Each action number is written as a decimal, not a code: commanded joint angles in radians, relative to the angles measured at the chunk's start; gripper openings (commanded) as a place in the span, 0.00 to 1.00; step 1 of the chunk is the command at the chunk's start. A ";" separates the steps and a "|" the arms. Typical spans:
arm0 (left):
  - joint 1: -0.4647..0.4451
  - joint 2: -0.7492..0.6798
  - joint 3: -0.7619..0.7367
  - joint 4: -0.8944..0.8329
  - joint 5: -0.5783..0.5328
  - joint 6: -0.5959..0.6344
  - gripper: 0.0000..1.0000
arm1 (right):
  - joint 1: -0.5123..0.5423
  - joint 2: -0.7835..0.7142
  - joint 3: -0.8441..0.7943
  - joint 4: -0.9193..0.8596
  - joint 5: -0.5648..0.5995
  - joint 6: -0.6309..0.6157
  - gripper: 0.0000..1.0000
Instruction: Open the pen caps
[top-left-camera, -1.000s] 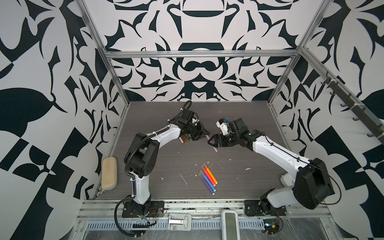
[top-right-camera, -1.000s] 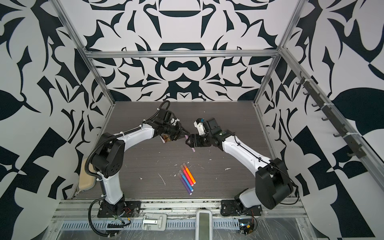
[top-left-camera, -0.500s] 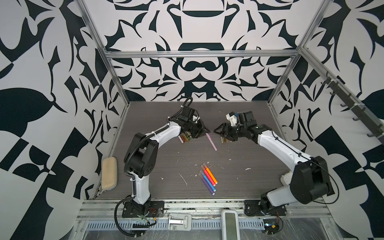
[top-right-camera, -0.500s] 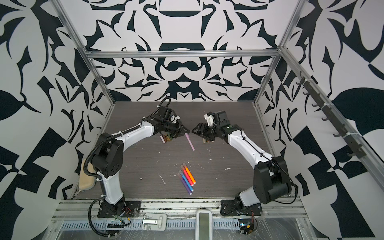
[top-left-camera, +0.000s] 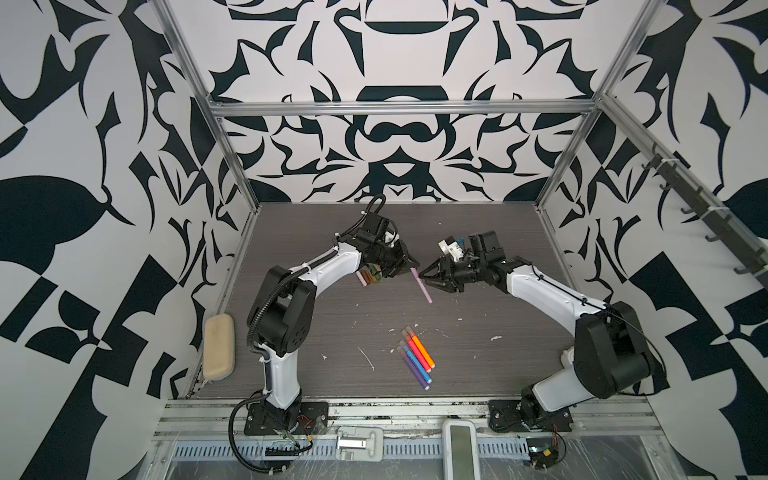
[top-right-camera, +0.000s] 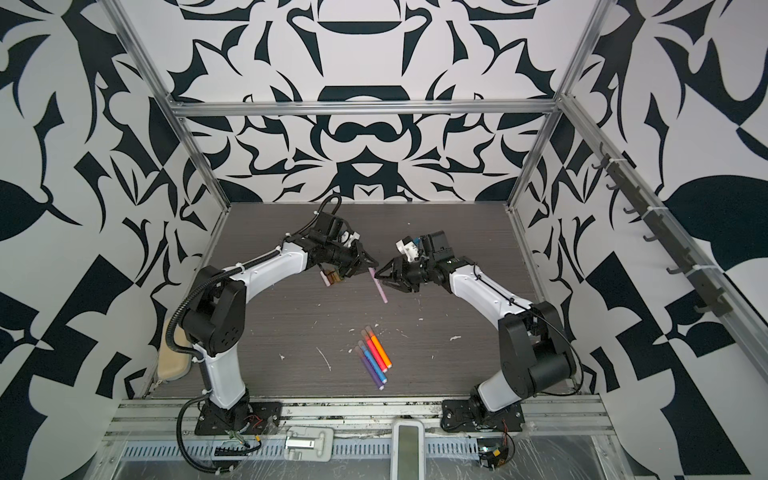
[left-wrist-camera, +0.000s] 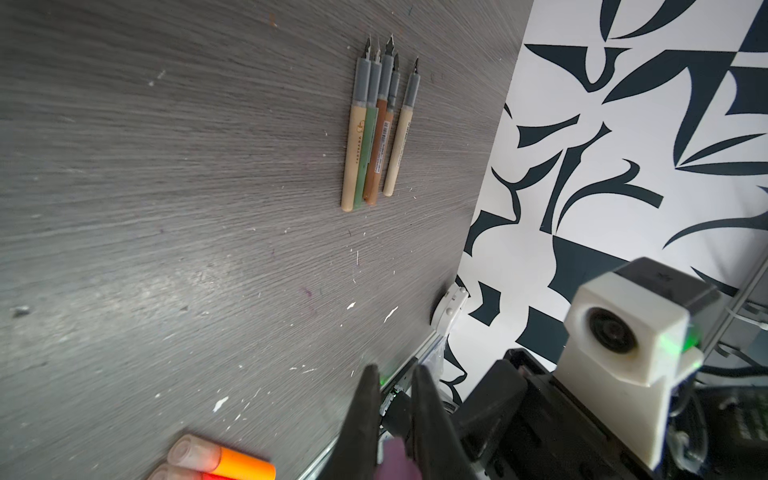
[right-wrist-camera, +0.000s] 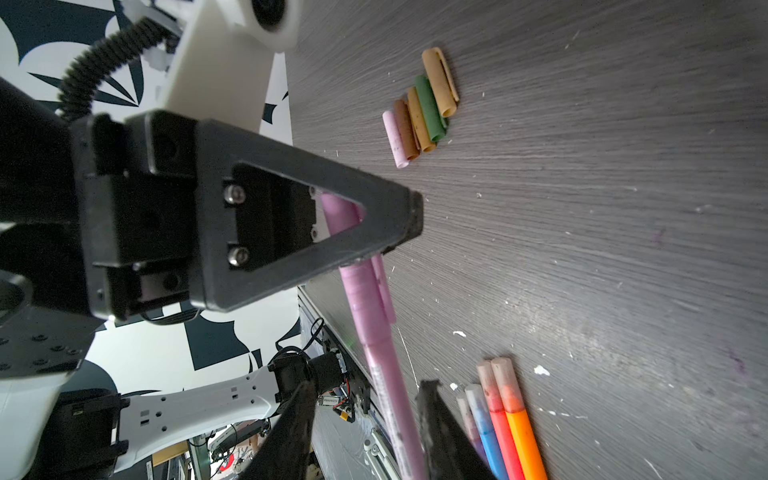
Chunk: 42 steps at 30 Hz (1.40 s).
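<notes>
A pink pen (top-left-camera: 424, 289) (top-right-camera: 381, 291) hangs slanted over the table, its cap on. My left gripper (top-left-camera: 411, 266) (left-wrist-camera: 395, 370) is shut on its cap end. My right gripper (top-left-camera: 426, 279) (right-wrist-camera: 368, 386) stands open around the pen's body (right-wrist-camera: 386, 395); one finger is close to the body and a gap shows at the other. Several removed pen caps (right-wrist-camera: 419, 112) (top-left-camera: 370, 277), pink, brown, tan and green, lie in a row under the left wrist.
Several uncapped tan, green and brown pens (left-wrist-camera: 374, 137) lie side by side under the right gripper. Capped orange, red, blue and purple markers (top-left-camera: 415, 357) (top-right-camera: 374, 355) lie at the front middle. A beige pencil case (top-left-camera: 219, 351) rests by the left wall.
My right gripper drew back to the right, then came in again around the pink pen with its jaws narrower. The left gripper kept hold of the pen and hardly moved.
</notes>
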 joint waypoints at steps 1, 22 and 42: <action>0.013 -0.041 0.022 -0.015 0.025 0.003 0.00 | 0.014 -0.002 0.000 0.019 -0.023 -0.021 0.44; 0.039 -0.060 -0.006 0.051 0.040 -0.038 0.00 | 0.068 0.016 0.040 -0.074 0.027 -0.089 0.00; 0.450 -0.033 0.128 -0.244 0.018 0.158 0.00 | 0.172 -0.135 -0.079 -0.236 0.118 -0.213 0.00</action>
